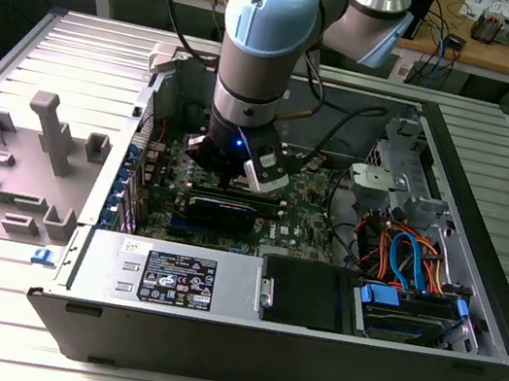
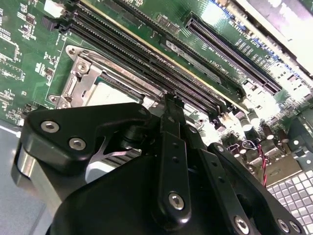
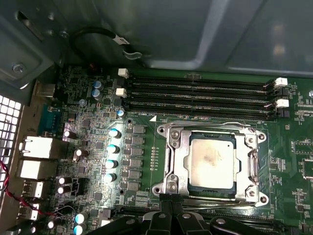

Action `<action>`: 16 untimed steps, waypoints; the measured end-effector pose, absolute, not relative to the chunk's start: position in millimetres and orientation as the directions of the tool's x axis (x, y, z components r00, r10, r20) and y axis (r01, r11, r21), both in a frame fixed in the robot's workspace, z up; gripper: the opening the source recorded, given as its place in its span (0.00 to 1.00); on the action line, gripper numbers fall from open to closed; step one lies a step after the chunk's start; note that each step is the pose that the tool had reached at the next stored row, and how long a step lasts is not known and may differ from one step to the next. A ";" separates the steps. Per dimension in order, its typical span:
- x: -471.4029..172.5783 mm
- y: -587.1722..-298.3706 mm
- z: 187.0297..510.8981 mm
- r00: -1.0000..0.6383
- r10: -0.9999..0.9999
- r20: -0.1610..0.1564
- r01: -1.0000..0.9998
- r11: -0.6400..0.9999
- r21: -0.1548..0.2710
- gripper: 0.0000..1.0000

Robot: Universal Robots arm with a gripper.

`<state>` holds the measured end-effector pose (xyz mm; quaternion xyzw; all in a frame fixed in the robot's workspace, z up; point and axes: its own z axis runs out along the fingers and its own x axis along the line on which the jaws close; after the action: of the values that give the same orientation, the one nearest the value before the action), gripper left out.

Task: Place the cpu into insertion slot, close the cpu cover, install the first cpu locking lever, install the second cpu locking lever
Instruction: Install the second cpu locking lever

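Observation:
The cpu lies flat in the insertion slot, its dull silver top showing through the cut-out of the cpu cover, which lies down over it. A thin metal lever runs along the socket edge nearest my gripper. My gripper's black fingers stand together, shut, just off that edge, with nothing seen between them. In the second wrist view the fingertips reach the socket rim beside the cpu and the cover. In the exterior view the gripper hangs low over the motherboard.
Long black memory slots run beside the socket. A black card stands on the board toward the case's front. Case walls, cables and a drive bay sit on the exterior view's right. A grey fixture rests outside on the left.

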<state>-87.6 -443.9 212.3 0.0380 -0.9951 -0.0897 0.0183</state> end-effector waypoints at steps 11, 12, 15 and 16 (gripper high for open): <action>-90.9 -445.5 206.3 -0.996 -0.081 0.027 -0.073 0.975 0.210 0.11; -91.2 -445.4 205.9 -0.996 -0.081 0.027 -0.073 0.974 0.213 0.11; -92.3 -445.5 203.1 -0.996 -0.082 0.026 -0.074 0.972 0.224 0.11; -92.5 -445.4 202.3 -0.996 -0.082 0.026 -0.074 0.971 0.227 0.11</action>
<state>-92.5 -445.4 202.3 0.0392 -0.9926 -0.1135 0.0175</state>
